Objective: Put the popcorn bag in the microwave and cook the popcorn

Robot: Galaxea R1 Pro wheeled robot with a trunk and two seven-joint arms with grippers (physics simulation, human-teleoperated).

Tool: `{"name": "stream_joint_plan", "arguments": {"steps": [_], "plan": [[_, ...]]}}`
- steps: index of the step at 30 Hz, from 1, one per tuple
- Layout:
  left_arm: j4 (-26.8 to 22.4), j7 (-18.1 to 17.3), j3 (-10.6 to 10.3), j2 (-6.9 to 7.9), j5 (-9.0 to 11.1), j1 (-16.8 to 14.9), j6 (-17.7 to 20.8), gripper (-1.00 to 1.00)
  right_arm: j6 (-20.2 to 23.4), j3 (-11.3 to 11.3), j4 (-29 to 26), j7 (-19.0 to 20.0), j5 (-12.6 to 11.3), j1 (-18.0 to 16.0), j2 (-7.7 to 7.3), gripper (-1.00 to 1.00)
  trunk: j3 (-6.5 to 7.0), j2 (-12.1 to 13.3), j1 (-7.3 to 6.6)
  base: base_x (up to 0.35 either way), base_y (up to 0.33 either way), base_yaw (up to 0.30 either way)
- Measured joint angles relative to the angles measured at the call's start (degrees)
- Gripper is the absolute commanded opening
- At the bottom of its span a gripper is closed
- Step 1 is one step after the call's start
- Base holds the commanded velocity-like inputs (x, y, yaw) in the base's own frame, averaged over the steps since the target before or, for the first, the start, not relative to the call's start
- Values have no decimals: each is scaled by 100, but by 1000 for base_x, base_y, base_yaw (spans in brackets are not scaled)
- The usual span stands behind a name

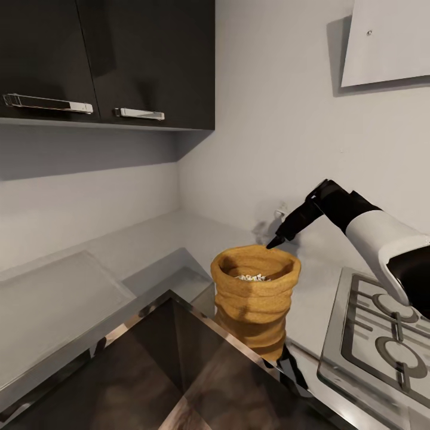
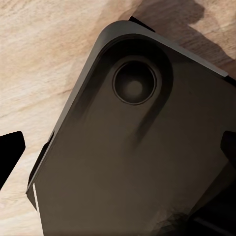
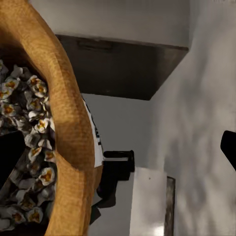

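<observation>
Popcorn bag (image 1: pixel 255 300): stood upright on the grey tabletop (image 1: pixel 149 245), beside the gas hob (image 1: pixel 382 334).
Popcorn (image 1: pixel 254 277): heaped inside.
Right pincer (image 1: pixel 278 240): released, straddling the bag's rim.
Left pincer: state unclear.

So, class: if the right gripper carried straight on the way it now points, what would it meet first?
Most likely the rolled rim of the squat mustard-tan burlap sack. The right gripper points down at its far edge, one finger apparently inside the mouth, over the whitish popcorn pieces. Depth is uncertain.
</observation>
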Motion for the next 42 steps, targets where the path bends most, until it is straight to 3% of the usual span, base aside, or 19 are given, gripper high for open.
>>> {"name": "stream_joint_plan", "arguments": {"steps": [8,34,39,42], "plan": [[0,0,1,0,-3,0,0,100,-81,1,46,-27,-13,227,86,100,0,0,0,0,0,0],[0,0,2,0,1,0,0,100,-447,-55,108,-101,-31,406,31,100,0,0,0,0,0,0],[0,0,1,0,0,0,0,100,-697,-200,113,-107,-404,405,-11,100,0,0,0,0,0,0],[0,0,1,0,-1,0,0,100,-753,-200,116,-110,-458,406,-15,100,0,0,0,0,0,0]]}}
